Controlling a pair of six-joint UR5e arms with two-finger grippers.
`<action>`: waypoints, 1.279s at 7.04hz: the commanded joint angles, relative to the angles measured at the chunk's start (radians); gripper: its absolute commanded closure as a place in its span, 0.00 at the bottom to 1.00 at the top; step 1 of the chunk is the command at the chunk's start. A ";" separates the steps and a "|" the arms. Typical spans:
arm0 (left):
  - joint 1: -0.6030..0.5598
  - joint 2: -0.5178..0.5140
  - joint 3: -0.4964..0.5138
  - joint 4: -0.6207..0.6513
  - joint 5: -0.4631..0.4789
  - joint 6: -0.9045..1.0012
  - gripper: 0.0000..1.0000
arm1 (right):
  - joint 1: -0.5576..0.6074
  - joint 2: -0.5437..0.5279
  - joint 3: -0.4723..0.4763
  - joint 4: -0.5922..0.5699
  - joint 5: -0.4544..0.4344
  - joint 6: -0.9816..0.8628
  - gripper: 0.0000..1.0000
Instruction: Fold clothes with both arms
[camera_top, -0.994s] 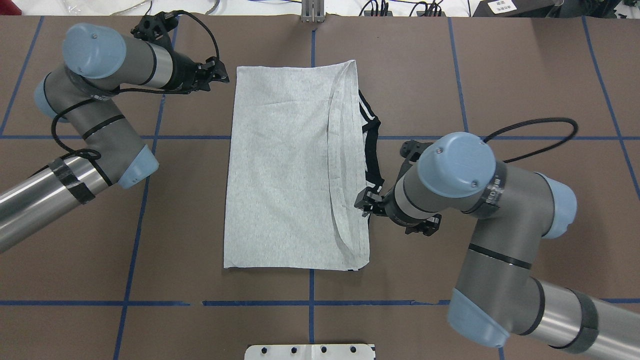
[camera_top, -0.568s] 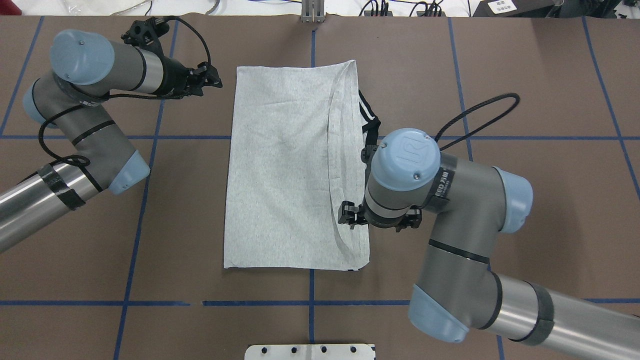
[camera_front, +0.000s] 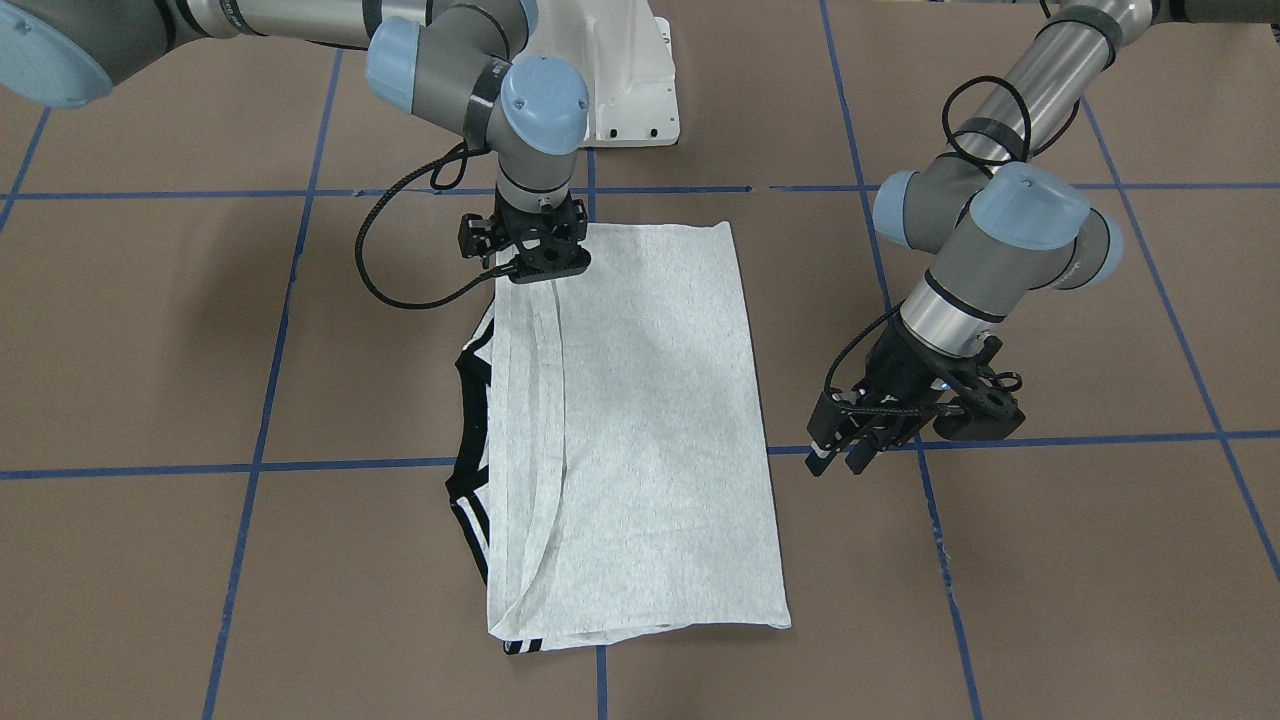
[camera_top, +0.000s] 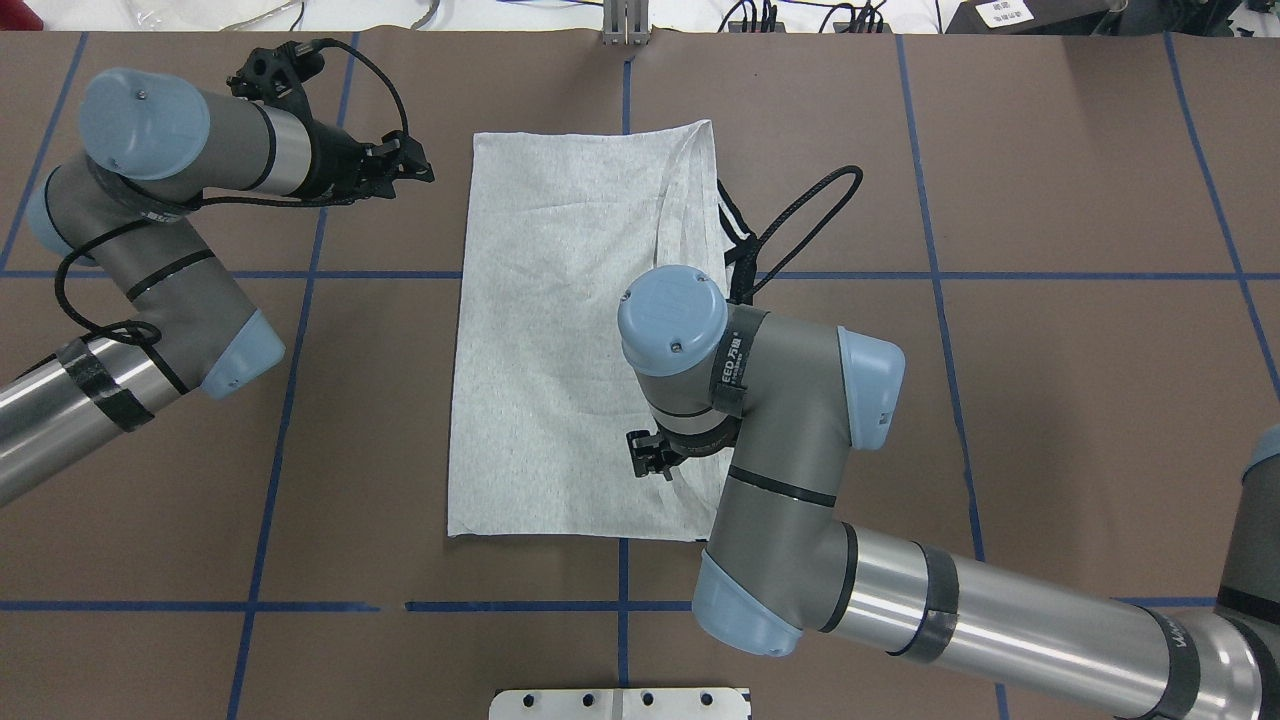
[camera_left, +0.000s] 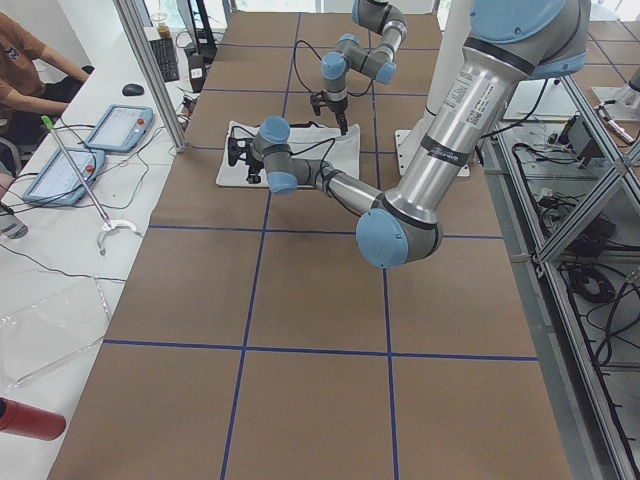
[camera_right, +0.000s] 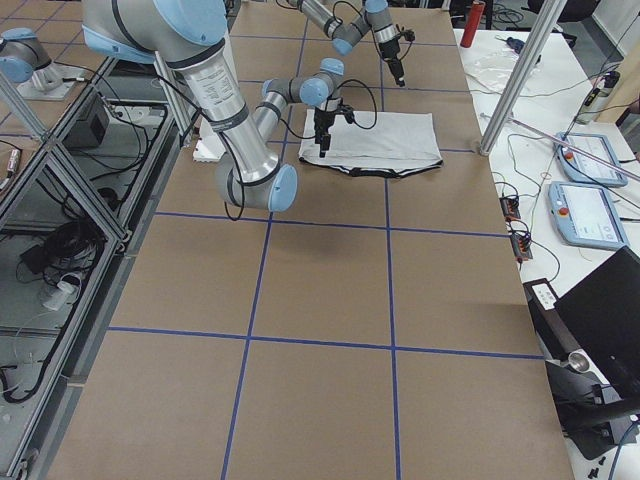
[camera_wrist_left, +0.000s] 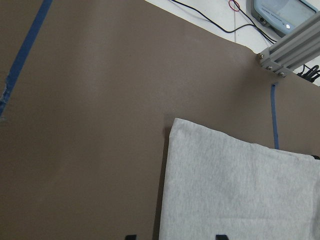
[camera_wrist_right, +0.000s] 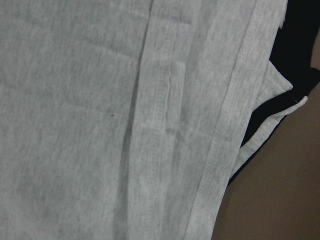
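Observation:
The grey T-shirt (camera_top: 560, 330) lies flat on the brown table, folded into a tall rectangle, with its black collar trim (camera_front: 466, 440) poking out along one long edge. My right gripper (camera_front: 535, 272) points straight down onto the shirt's corner nearest the robot base. In the overhead view the right gripper (camera_top: 655, 462) is mostly hidden under its own wrist. Its wrist view shows close fabric and seams (camera_wrist_right: 160, 120), black trim and some table, so I cannot tell its state. My left gripper (camera_top: 425, 166) hovers open and empty beside the shirt's far left corner (camera_wrist_left: 175, 125), clear of the cloth.
The white pedestal base (camera_front: 630, 90) stands behind the shirt at the robot's side. Blue tape lines (camera_top: 300, 273) grid the brown table. A metal post (camera_top: 625, 25) and cables sit at the far edge. A person (camera_left: 20, 60) sits at a side table with tablets (camera_left: 120, 125).
My right arm has swung left from the shirt's collar edge to over the shirt's near part. My left gripper has drawn back slightly from the shirt's far corner.

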 joint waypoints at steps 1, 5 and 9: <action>0.000 0.004 -0.002 0.001 0.000 0.000 0.39 | -0.006 0.008 -0.031 -0.027 -0.003 -0.017 0.00; 0.000 0.029 -0.031 0.001 0.002 0.000 0.38 | 0.006 -0.224 0.236 -0.234 -0.095 -0.181 0.00; 0.000 0.049 -0.091 0.031 0.000 0.000 0.38 | 0.042 -0.118 0.189 -0.148 -0.092 -0.164 0.00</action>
